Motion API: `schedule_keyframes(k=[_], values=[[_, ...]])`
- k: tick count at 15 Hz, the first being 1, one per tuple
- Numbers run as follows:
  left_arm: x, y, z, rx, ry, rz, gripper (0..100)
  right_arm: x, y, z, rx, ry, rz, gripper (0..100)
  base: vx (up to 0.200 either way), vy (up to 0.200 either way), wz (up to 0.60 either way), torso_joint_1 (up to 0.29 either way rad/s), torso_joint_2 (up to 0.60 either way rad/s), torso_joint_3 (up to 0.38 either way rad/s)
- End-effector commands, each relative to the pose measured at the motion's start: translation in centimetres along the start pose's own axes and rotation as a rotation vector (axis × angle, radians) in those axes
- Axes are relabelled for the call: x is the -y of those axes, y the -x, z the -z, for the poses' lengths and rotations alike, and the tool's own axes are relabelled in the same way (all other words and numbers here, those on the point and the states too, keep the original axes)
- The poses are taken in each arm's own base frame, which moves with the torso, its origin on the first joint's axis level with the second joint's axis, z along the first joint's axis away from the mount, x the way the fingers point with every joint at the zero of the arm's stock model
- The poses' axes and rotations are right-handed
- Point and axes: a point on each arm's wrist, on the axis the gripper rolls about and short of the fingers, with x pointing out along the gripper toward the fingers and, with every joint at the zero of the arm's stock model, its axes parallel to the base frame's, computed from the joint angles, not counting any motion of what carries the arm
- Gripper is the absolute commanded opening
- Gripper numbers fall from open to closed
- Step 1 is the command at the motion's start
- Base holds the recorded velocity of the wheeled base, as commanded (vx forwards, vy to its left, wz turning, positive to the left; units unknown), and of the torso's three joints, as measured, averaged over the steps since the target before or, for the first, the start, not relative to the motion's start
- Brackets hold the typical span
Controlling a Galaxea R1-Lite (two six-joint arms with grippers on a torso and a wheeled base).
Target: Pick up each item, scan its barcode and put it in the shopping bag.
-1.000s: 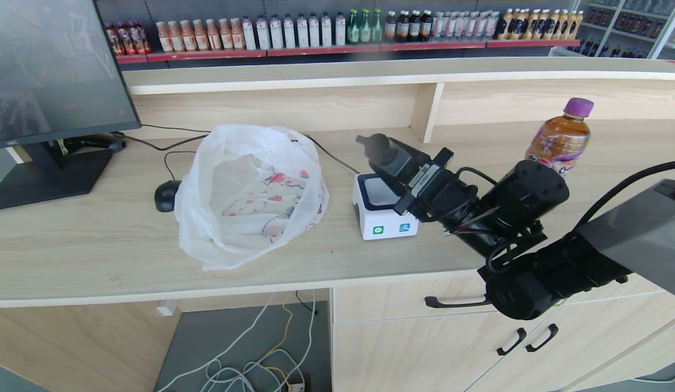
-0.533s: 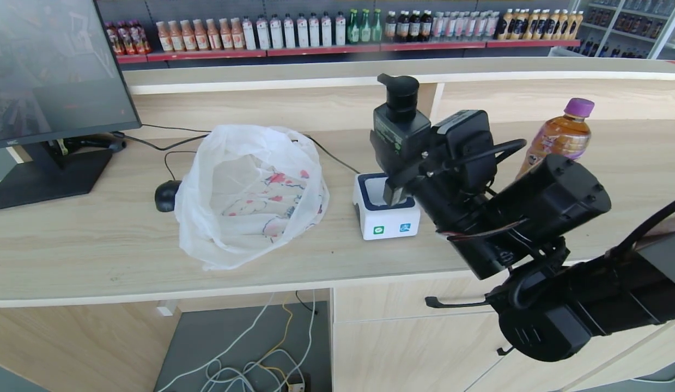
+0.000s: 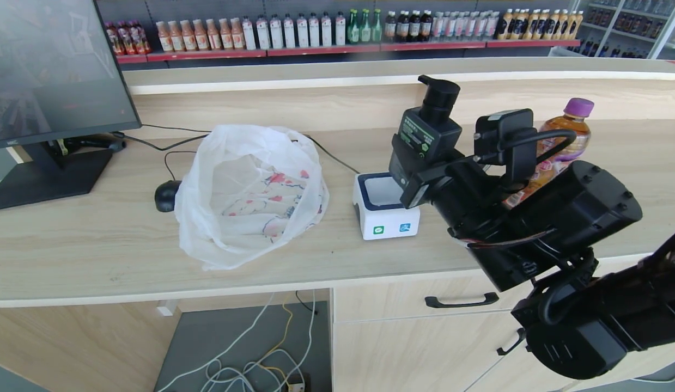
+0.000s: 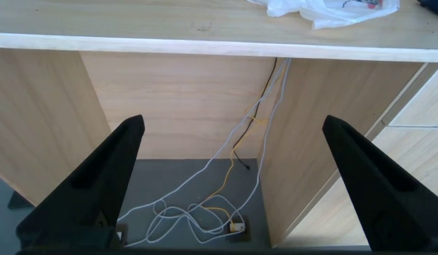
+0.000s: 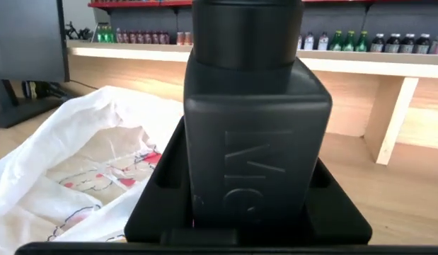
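Over the shop counter [image 3: 97,256], the right arm stretches forward, its gripper [image 3: 421,182] clamped on a black bottle [image 3: 424,130] near the scanner [image 3: 385,215]. The left gripper [image 4: 233,127] hangs low before the counter, fingers wide apart.

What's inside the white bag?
Inside the bag I see red and blue print on something pale. The thin crumpled plastic hides the rest, so I cannot tell whether it is an item or the bag's own pattern.
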Motion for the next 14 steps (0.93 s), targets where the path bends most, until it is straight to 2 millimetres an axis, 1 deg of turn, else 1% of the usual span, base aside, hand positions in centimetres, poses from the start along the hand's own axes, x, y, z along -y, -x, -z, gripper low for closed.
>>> schedule_keyframes(k=[1, 2, 5, 7, 9, 10, 14], values=[[0.0, 0.0, 0.0, 0.001, 0.0, -0.002, 100, 0.2, 0.5, 0.4, -0.024, -0.002, 0.002, 0, 0.0, 0.0, 0.0, 0.0, 0.0, 0.0], [0.0, 0.0, 0.0, 0.001, -0.001, 0.0, 100, 0.2, 0.5, 0.4, -0.025, -0.009, 0.016, 0, 0.0, 0.0, 0.0, 0.0, 0.0, 0.0], [0.0, 0.0, 0.0, 0.001, 0.002, -0.002, 100, 0.6, 0.3, 0.3, -0.034, -0.06, 0.129, 0, 0.0, 0.0, 0.0, 0.0, 0.0, 0.0], [0.0, 0.0, 0.0, 0.001, 0.003, 0.0, 100, 1.7, 0.2, 0.2, -0.026, -0.048, 0.159, 0, 0.0, 0.0, 0.0, 0.0, 0.0, 0.0], [0.0, 0.0, 0.0, 0.001, 0.002, 0.0, 100, 2.6, 0.1, 0.1, -0.023, -0.036, 0.184, 0, 0.0, 0.2, 0.0, 0.002, 0.0, 0.002], [0.0, 0.0, 0.0, 0.001, 0.003, -0.002, 100, 3.0, 0.1, -0.6, -0.002, -0.036, 0.195, 0, 0.0, 0.2, 0.0, 0.002, 0.01, 0.002], [0.0, 0.0, 0.0, 0.002, 0.005, -0.002, 100, 3.5, 0.2, -1.4, 0.017, -0.037, 0.206, 0, 0.0, 0.2, 0.0, 0.0, 0.01, -0.001]])
